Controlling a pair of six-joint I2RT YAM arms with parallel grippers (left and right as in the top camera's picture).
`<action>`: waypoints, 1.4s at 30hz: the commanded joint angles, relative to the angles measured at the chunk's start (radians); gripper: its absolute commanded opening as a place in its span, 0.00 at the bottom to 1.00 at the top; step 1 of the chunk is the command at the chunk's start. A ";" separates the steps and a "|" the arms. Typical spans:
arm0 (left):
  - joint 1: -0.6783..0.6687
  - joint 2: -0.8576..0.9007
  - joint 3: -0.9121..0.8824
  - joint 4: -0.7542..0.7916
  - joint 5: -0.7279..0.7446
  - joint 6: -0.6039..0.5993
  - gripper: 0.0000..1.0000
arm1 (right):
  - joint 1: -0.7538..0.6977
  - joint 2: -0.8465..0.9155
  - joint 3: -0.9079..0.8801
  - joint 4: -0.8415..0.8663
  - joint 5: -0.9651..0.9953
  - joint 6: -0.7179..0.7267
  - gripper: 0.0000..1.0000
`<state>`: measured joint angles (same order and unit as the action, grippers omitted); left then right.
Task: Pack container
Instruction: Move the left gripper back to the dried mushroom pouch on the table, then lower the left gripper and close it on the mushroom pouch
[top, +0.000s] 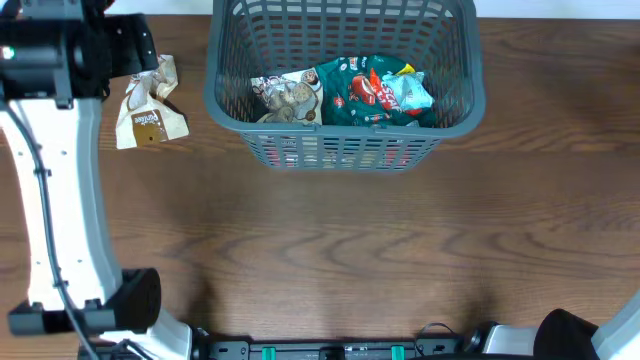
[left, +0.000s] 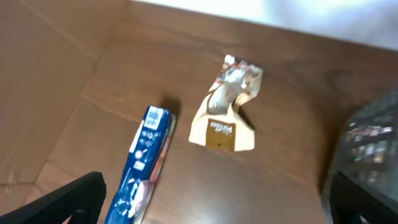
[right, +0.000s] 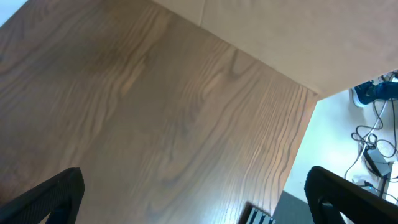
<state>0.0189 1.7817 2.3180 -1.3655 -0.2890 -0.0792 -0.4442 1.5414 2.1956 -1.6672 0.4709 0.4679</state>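
The grey slotted container (top: 228, 92) stands at the back centre of the table. It holds a white and brown cookie packet (top: 285, 98), a green packet (top: 345, 92) and a light blue packet (top: 408, 92). Its wall shows at the right edge of the left wrist view (left: 367, 143). A tan packet (top: 148, 108) lies left of it, crumpled (left: 227, 106). A blue packet (left: 144, 162) lies beside the tan one; in the overhead view my left arm hides it. My left gripper (left: 217, 208) is open and empty above these two packets. My right gripper (right: 199, 199) is open and empty over bare wood.
The left arm (top: 55, 180) runs along the table's left side. The right arm (top: 585, 335) sits at the front right corner. The right wrist view shows the table's edge (right: 305, 124) with floor and cables (right: 373, 149) beyond.
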 joint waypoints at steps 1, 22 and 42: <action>0.032 0.095 -0.006 -0.018 -0.011 -0.013 0.98 | -0.007 -0.010 0.000 -0.002 0.010 0.017 0.99; 0.066 0.502 -0.006 0.196 0.124 0.132 0.99 | -0.007 -0.010 0.000 -0.002 0.010 0.017 0.99; 0.188 0.721 -0.006 0.249 0.140 0.145 0.99 | -0.007 -0.010 0.000 -0.001 0.010 0.017 0.99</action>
<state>0.1902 2.4916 2.3169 -1.1225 -0.1635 0.0505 -0.4442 1.5414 2.1956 -1.6672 0.4706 0.4679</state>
